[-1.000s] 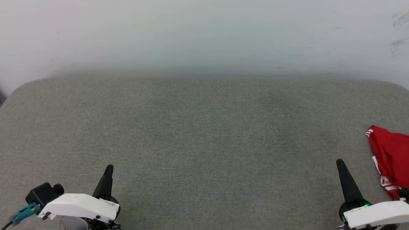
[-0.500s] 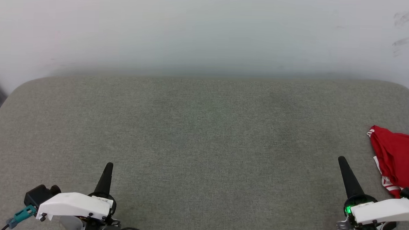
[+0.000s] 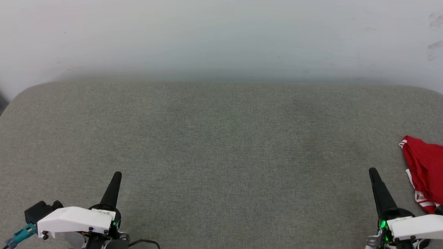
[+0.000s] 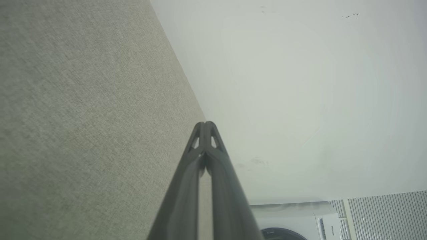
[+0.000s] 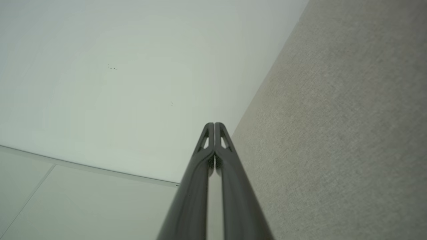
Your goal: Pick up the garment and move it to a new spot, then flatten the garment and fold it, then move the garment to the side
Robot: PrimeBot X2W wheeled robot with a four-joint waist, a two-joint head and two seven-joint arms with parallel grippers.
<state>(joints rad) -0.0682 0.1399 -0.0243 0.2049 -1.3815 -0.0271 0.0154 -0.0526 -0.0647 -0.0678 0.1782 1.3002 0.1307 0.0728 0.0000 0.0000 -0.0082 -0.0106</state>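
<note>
The garment [image 3: 431, 172] is a folded bright red bundle with red-and-white stripe trim at the far right edge of the grey padded surface [image 3: 220, 146], cut off by the head view's edge. My right gripper [image 3: 371, 171] stands just left of it, shut and holding nothing, clear of the cloth. At the lower left my left gripper [image 3: 118, 174] is shut and empty too. In the left wrist view the left gripper [image 4: 205, 124] has its tips pressed together, and the right gripper [image 5: 214, 125] looks the same in the right wrist view.
A pale wall [image 3: 224, 36] rises right behind the padded surface. The surface's left corner [image 3: 20, 95] is rounded. A white appliance [image 4: 300, 220] stands beyond the wall's end in the left wrist view.
Both grippers have drifted slightly up the picture. The garment has not moved on the surface.
</note>
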